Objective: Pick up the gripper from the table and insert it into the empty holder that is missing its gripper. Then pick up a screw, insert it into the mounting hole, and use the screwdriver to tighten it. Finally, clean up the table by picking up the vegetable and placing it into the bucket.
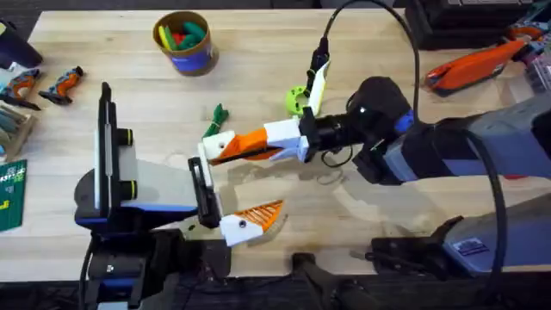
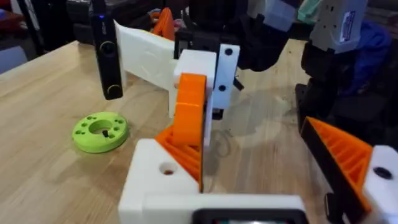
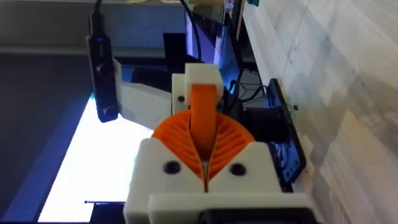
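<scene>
My right gripper is shut, with nothing between its orange ridged pads. It lies against the empty holder (image 1: 213, 142) (image 2: 152, 180) (image 3: 200, 76), the white finger mount on my left arm; the holder's mounting hole (image 2: 166, 168) is bare. My left gripper (image 1: 241, 181) (image 2: 261, 168) is open, and its other finger carries an orange pad (image 2: 342, 155). The dark-green vegetable (image 1: 215, 116) lies just behind the holder. At the back stands the bucket (image 1: 183, 40). The screwdriver and screws are out of view.
A lime-green disc (image 1: 297, 102) (image 2: 99, 130) lies on the table behind the right gripper. Small orange tools (image 1: 60, 83) sit at the far left, and an orange-and-black tool (image 1: 473, 65) is at the far right. Cables trail over the table's middle right.
</scene>
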Robot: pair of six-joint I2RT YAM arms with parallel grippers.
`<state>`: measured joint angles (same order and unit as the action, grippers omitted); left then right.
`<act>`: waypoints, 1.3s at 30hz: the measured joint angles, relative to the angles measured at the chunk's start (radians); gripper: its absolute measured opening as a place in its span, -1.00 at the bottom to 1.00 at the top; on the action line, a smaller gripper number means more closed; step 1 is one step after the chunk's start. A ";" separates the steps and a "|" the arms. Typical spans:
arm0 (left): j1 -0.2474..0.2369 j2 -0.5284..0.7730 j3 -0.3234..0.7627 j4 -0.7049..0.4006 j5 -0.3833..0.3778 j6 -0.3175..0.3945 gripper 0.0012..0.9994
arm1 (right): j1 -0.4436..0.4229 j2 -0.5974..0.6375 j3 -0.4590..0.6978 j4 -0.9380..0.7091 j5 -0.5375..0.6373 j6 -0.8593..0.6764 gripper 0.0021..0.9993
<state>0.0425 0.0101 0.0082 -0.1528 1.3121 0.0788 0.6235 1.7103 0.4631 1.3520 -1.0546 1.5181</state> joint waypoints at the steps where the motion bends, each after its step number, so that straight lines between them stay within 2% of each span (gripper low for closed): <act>1: 0.000 0.000 0.000 0.000 -0.001 0.000 0.97 | 0.001 0.000 0.002 -0.001 0.000 0.000 -0.98; 39: 0.001 0.000 0.000 0.002 -0.014 0.000 0.97 | -0.019 0.020 0.025 -0.003 -0.020 0.000 -0.98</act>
<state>0.0433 0.0101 0.0082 -0.1505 1.2980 0.0792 0.6048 1.7302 0.4877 1.3491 -1.0748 1.5181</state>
